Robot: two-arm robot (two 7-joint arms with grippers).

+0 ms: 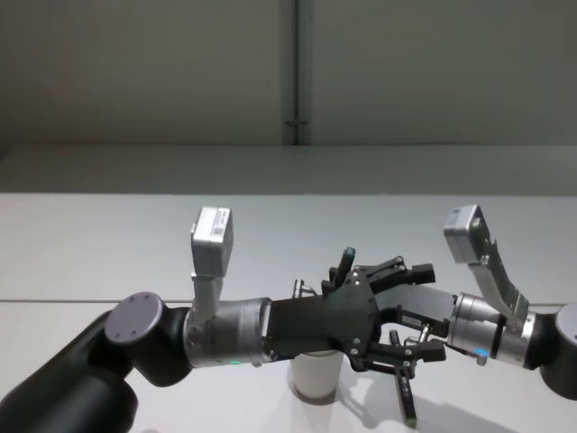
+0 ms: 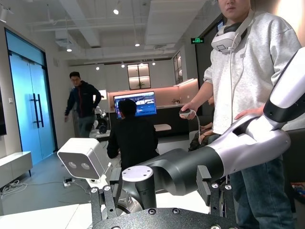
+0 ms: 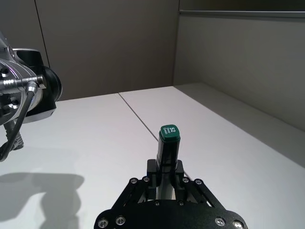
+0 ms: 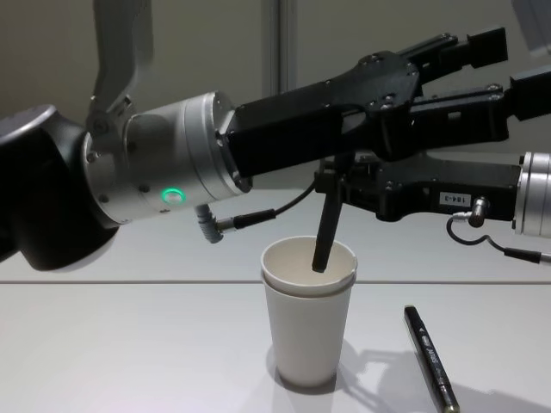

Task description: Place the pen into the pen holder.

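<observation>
The right claw (image 3: 165, 168) grips the pen (image 4: 325, 228) upright, tip dipped inside the pen holder (image 4: 308, 331) on the bench (image 4: 129, 344), so letting go should drop it straight in, I'd say, while the left claw (image 4: 498, 73) hangs open and empty just above it.

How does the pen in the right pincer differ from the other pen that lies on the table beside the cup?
Pose: the held pen stands almost upright, its lower end inside the pen holder; the lying pen rests flat on the table, on the holder's right. State: the right pincer grips the held pen; nothing touches the lying pen. Both are slim and dark.
</observation>
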